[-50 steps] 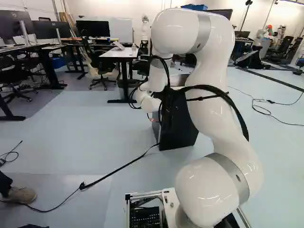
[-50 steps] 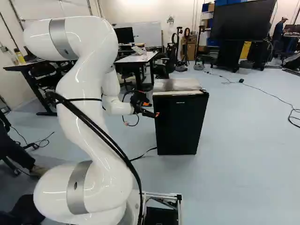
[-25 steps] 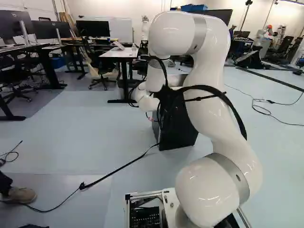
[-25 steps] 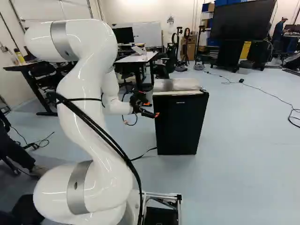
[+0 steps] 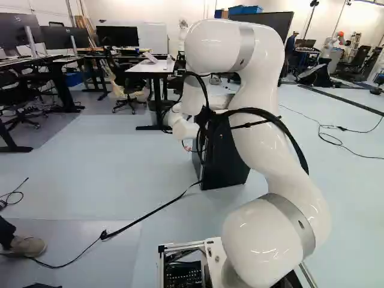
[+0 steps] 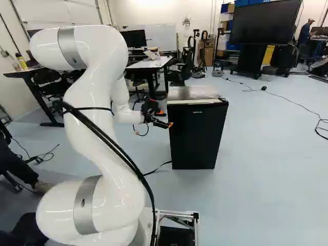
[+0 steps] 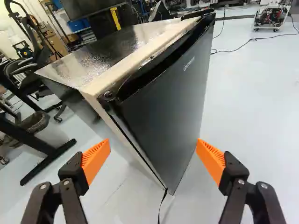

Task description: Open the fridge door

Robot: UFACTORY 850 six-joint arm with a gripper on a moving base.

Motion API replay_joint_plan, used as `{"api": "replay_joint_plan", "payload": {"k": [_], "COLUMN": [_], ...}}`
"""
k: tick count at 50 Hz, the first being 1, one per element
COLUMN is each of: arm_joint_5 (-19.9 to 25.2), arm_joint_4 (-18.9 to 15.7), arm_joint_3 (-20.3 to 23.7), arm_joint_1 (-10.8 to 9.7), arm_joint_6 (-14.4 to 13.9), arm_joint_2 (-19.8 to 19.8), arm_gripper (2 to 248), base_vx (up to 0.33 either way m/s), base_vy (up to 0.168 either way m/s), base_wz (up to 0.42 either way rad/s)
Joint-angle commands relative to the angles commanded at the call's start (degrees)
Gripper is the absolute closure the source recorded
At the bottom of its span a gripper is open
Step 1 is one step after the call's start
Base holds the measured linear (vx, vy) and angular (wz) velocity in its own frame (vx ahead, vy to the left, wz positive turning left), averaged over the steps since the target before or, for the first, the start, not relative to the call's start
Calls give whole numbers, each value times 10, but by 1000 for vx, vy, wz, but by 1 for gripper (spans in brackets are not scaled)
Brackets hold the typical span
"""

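White arm (image 6: pixel 84 102) bent toward a small fridge (image 6: pixel 192 93), pincer (image 6: pixel 166 118) spread wide, gripping nothing, dark door (image 7: pixel 168 93) closed ahead of it

The pale floor (image 6: pixel 256 179) carries the black fridge (image 6: pixel 197 136), centre of the right base view; a cable (image 6: pixel 264 88) lies upper right.

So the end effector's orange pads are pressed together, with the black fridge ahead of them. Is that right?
Not quite: on the end effector, the orange pads stand wide apart, as the wrist view shows; the black fridge is indeed ahead of them.
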Motion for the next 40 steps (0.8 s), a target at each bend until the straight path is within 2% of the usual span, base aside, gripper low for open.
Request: {"api": "replay_joint_plan", "payload": {"k": [13, 40], "arm_joint_5": [0, 0], "arm_joint_4": [2, 25], "arm_joint_3": [-19, -42], "arm_joint_1": [0, -16], "arm_joint_6": [0, 0], "arm_joint_2": [-11, -26], "arm_gripper": [3, 3], "base_vx": [0, 0], "base_vy": [0, 0], "base_wz": [0, 0]}}
